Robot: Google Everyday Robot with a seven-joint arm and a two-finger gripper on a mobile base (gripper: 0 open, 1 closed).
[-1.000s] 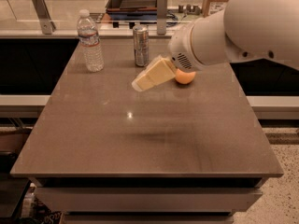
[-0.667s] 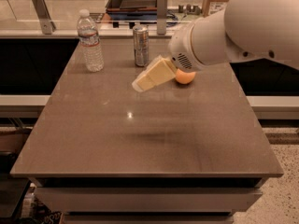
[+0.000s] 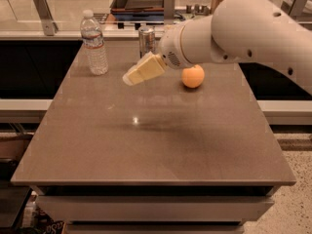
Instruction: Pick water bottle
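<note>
**Gripper in the air, bottle not held**

Landmark: silver can [image 3: 146, 39], upright at the far edge of the table [image 3: 146, 150].
- Water bottle [image 3: 94, 43]: upright on the table, left of the can and clear of it. White cap on.
- Gripper [image 3: 129, 78]: hangs above the table just in front of the can, tip pointing left toward the bottle's side and well short of it. Fingers wide open, nothing between them.
- Orange [image 3: 193, 76]: right of the can and nearer the camera, under the arm.
</note>
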